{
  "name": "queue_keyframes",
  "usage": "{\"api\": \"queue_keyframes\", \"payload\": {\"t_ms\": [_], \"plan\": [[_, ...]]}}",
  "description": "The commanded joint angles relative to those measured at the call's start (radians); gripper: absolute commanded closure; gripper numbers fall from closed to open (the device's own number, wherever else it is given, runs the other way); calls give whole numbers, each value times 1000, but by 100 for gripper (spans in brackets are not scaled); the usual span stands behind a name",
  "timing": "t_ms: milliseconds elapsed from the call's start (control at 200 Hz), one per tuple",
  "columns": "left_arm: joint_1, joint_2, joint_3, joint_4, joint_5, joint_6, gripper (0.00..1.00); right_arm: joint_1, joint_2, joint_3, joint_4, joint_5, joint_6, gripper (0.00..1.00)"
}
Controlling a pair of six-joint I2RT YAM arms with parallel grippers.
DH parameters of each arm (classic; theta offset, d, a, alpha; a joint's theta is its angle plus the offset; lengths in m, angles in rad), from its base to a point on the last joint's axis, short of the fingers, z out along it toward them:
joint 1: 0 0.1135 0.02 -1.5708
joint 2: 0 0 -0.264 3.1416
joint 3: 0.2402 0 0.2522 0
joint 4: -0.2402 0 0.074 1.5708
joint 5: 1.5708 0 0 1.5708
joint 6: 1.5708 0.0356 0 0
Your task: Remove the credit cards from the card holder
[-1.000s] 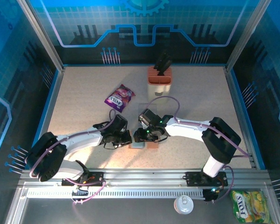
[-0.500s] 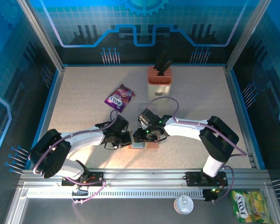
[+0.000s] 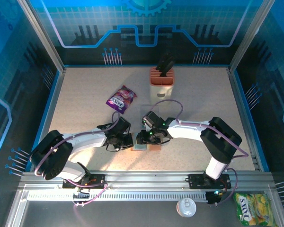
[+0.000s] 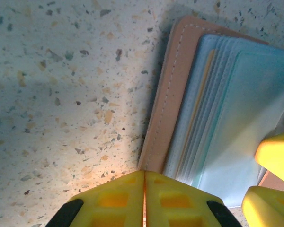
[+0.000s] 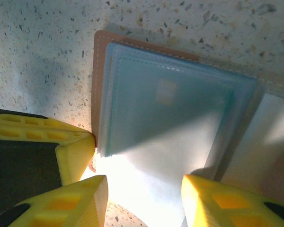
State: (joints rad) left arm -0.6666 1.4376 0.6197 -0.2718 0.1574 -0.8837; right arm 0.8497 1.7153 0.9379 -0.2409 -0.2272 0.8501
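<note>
Lying open near the worktop's (image 3: pixel 85 94) front edge, the card holder (image 3: pixel 146 147) has credit cards (image 4: pixel 194 118) tucked inside. The clenched left gripper (image 4: pixel 144 177) touches its left edge; the right gripper's (image 5: pixel 141 189) jaws stand apart over its pocket.

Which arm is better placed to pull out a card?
Right, probably: the right end effector stands open astride the card holder, over its pockets; the left end effector is shut at its brown edge.

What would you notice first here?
The white left arm and right arm meet mid-table over an open brown card holder with pale blue pockets. The left jaws are shut by its corner; the right jaws stand open over the pockets. Behind sit a purple snack packet and orange knife block.
</note>
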Motion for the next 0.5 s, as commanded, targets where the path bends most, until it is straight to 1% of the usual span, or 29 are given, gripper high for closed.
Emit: {"api": "queue_keyframes", "payload": {"t_ms": [0, 125, 215, 370, 495], "plan": [[4, 12, -6, -9, 1, 9, 90, -15, -14, -29, -6, -3, 14, 53], [5, 10, -3, -15, -2, 11, 90, -19, -33, -42, -11, 7, 16, 54], [4, 2, -5, -5, 2, 12, 86, -18, -39, -51, -5, 7, 21, 54], [4, -18, 7, -24, -10, 16, 82, -18, -41, -53, 6, 5, 25, 54], [4, -41, 21, -45, -18, 18, 82, -20, -39, -52, 8, 1, 24, 54]]}}
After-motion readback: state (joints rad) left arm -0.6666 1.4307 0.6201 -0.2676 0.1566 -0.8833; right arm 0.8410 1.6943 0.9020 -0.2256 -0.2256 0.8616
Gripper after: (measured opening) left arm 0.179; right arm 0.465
